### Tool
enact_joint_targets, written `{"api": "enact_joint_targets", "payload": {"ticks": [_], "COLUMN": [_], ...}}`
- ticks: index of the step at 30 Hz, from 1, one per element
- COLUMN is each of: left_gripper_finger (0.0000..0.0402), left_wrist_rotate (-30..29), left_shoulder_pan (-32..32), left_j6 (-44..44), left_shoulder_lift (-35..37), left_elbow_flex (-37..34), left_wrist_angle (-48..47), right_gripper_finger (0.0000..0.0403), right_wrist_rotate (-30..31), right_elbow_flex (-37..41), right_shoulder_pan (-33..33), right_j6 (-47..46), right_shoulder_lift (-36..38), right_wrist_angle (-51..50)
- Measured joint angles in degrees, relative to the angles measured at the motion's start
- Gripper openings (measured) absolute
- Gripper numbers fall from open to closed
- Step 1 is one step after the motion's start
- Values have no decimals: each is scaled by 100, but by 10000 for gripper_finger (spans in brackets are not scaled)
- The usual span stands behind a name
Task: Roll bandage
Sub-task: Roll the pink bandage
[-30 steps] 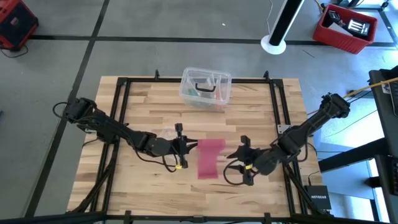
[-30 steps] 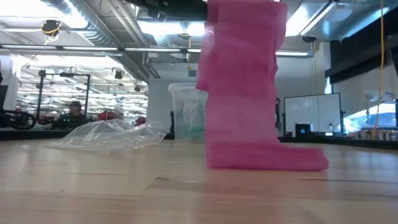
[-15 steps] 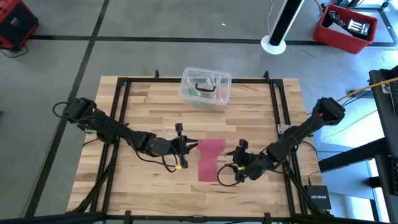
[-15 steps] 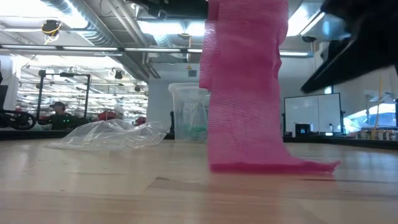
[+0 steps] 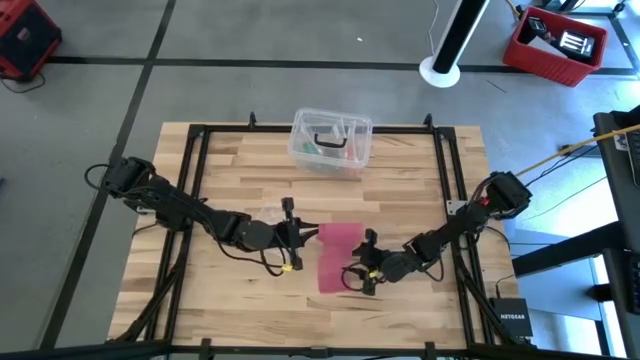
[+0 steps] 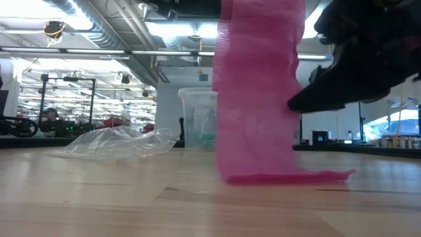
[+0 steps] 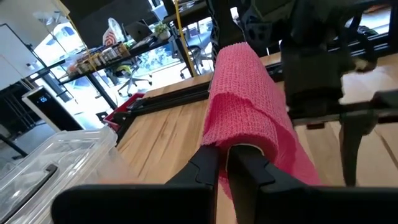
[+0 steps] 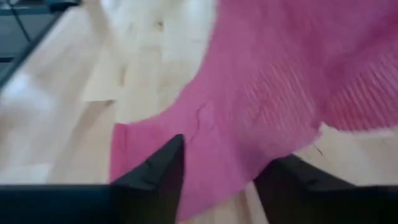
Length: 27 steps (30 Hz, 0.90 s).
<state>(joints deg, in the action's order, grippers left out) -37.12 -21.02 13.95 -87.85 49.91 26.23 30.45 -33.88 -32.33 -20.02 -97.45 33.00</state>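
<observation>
Bandage is hanging from the left gripper, fingers pinched tight on its top edge, lower end trailing on the desk near the front edge. Right gripper, fingers spread w/ nothing held, is closing in from the right-hand edge vs a sec ago; prob. abt to catch the loose end.

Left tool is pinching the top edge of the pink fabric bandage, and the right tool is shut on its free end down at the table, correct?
Not quite. The left tool does pinch the pink fabric bandage, but the right tool is open: in the right wrist view its fingers stand apart over the strip's loose end, not closed on it.
</observation>
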Motion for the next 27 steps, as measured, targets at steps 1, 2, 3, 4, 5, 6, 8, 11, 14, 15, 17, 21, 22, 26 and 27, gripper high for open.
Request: {"api": "enact_joint_targets", "payload": {"ticks": [1, 2, 3, 4, 5, 6, 8, 11, 14, 15, 17, 21, 22, 26, 27], "left_gripper_finger": [13, 13, 13, 13, 13, 13, 13, 13, 13, 13, 13, 13, 13, 13, 13], "left_wrist_rotate": [0, 0, 0, 0, 0, 0, -4, -2, 46, 85, 99, 117, 127, 111, 108], "left_shoulder_pan": [0, 0, 8, 22, 37, 39, 42, 39, 26, 1, -80, -265, -313, -567, -656], "left_j6": [18, 46, 99, 152, 208, 303, 438, 432, 365, 361, 426, 433, 371, -194, -316], "left_shoulder_lift": [0, 0, 0, 0, 0, 0, 0, 0, 1, 2, -52, -249, -293, -414, -431], "left_elbow_flex": [0, 0, 0, 0, 0, 0, 0, 0, 0, 1, 2, 2, 2, 2, 2], "left_wrist_angle": [-5, -7, -6, -5, -8, -22, -47, -82, -162, -219, -275, -319, -348, -423, -450], "right_gripper_finger": [125, 97, 69, 39, 20, 12, 19, 20, 6, 6, 11, 7, 5, 8, 8], "right_wrist_rotate": [-5, -2, 20, 46, 49, 88, 296, 680, 1054, 1130, 1357, 1735, 1827, 2131, 2157], "right_elbow_flex": [-44, -80, -125, -201, -286, -383, -617, -1125, -1739, -1952, -2362, -3176, -3359, -3877, -3951], "right_shoulder_pan": [-49, -105, -158, -229, -322, -437, -640, -875, -947, -941, -867, -516, -404, 195, 385], "right_j6": [49, 97, 190, 321, 512, 715, 1089, 1742, 2451, 2651, 2996, 3784, 3939, 4627, 4750], "right_shoulder_lift": [3, 24, 63, 116, 185, 283, 541, 1081, 1619, 1776, 2051, 2482, 2583, 2950, 3042], "right_wrist_angle": [4, -3, -35, -37, -24, -24, -122, -872, -2070, -2438, -2989, -3863, -4065, -4577, -4673]}}
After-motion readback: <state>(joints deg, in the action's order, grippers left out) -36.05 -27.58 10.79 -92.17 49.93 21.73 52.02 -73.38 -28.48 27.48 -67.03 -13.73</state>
